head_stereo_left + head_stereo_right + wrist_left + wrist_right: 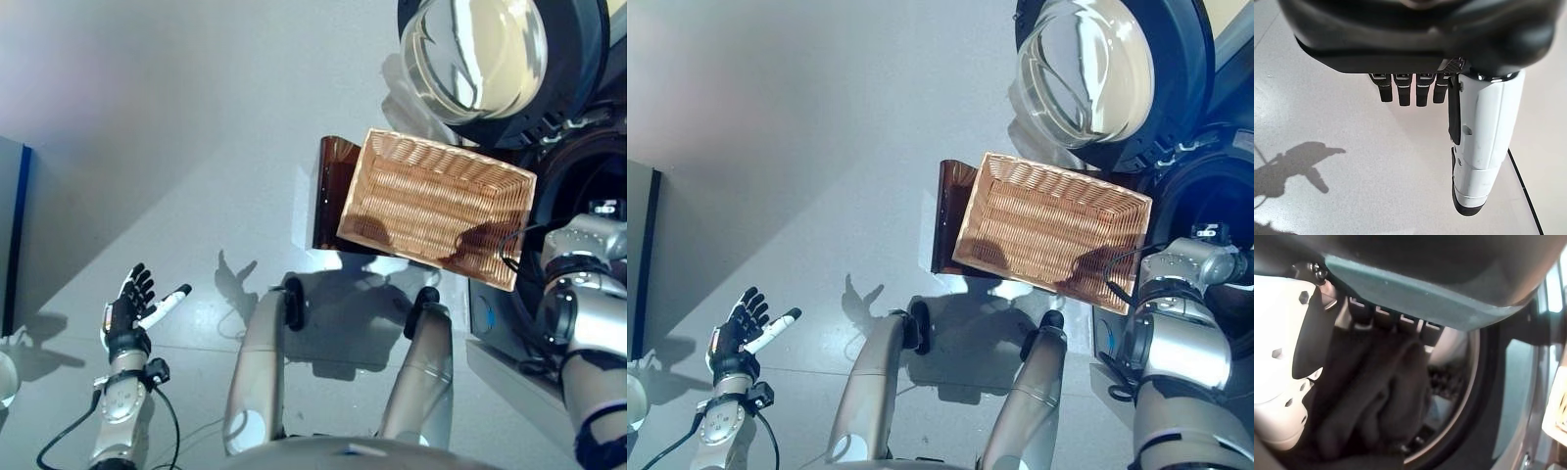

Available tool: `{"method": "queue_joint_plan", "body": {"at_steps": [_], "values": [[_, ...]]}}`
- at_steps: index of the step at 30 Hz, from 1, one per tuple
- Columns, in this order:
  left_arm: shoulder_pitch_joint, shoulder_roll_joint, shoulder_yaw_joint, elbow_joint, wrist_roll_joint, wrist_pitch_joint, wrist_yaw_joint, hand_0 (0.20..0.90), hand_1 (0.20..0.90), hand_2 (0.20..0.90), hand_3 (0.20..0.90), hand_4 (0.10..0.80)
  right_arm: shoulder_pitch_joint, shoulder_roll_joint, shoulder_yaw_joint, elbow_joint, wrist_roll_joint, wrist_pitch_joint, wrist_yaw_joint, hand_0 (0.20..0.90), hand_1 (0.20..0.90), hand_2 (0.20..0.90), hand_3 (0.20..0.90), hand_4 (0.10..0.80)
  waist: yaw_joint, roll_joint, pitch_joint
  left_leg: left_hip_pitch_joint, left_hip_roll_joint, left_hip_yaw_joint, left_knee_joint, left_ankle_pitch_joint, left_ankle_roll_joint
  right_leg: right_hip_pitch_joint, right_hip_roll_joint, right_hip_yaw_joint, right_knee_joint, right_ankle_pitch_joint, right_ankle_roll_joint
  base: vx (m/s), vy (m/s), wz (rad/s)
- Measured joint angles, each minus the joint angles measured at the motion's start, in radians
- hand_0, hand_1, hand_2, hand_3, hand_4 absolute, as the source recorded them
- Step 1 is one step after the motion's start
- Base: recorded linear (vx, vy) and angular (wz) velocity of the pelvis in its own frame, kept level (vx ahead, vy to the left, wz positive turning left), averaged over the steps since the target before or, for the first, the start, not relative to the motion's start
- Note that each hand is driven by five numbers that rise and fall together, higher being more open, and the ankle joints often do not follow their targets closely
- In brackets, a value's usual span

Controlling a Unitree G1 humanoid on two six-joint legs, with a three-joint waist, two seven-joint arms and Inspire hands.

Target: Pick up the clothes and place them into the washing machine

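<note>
Left hand [125, 311] fingers straight; right hand [1298, 382] opening.

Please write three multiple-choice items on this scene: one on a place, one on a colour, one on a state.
1. Where is the dark cloth?
A. In the basket
B. On the floor
C. In the right hand, at the washer's drum

2. What colour is the basket?
A. Tan
B. Blue
C. White

3. How is the washer's door?
A. Shut
B. Open
C. Missing

Answers:
1. C: the right wrist view shows the cloth bunched against that hand before the drum opening.
2. A: both eye views show light-brown wicker, with nothing inside.
3. B: the round glass door stands swung away from the opening.

The left hand hangs open over the floor.
</note>
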Motion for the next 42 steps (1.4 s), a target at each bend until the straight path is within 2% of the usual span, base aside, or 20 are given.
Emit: {"method": "queue_joint_plan", "body": {"at_steps": [16,25,35,42], "values": [[-0.001,0.0,-0.003,-0.001,-0.005,0.0,0.0,0.9,0.9,0.9,0.9,0.8,0.009,0.02,0.005,-0.016,-0.005,0.0,0.004,0.9,0.9,0.9,0.9,0.8,-0.002,-0.001,0.0,0.034,0.001,0.004,-0.036,0.009,-0.004,0.031,0.004,-0.006,-0.03,0.01,0.004,0.0,0.0,0.0],[-0.007,-0.006,-0.003,0.0,-0.029,-0.001,-0.001,0.9,0.9,0.9,0.9,0.8,0.16,0.121,0.033,-0.227,-0.027,-0.002,0.018,0.9,0.9,0.9,0.9,0.8,-0.025,-0.003,0.0,0.087,0.001,0.009,-0.114,0.035,-0.006,0.091,0.008,-0.031,-0.111,0.037,0.003,0.006,-0.001,0.0],[-0.026,-0.016,0.002,0.002,-0.038,-0.009,-0.001,0.9,0.9,0.9,0.9,0.8,0.228,0.191,0.039,-0.243,-0.035,-0.001,0.057,0.9,0.9,0.9,0.9,0.8,-0.027,-0.025,-0.008,0.192,0.0,0.012,-0.276,0.103,-0.026,0.182,0.012,-0.072,-0.226,0.077,-0.008,0.036,-0.012,0.0],[-0.028,-0.03,0.001,0.001,-0.038,-0.01,-0.003,0.9,0.9,0.9,0.9,0.8,0.274,0.244,0.041,-0.243,-0.035,0.0,0.066,0.9,0.9,0.9,0.9,0.8,-0.027,-0.034,-0.012,0.278,0.0,0.007,-0.353,0.128,-0.037,0.266,0.016,-0.098,-0.281,0.092,-0.009,0.042,0.0,0.0]]}}
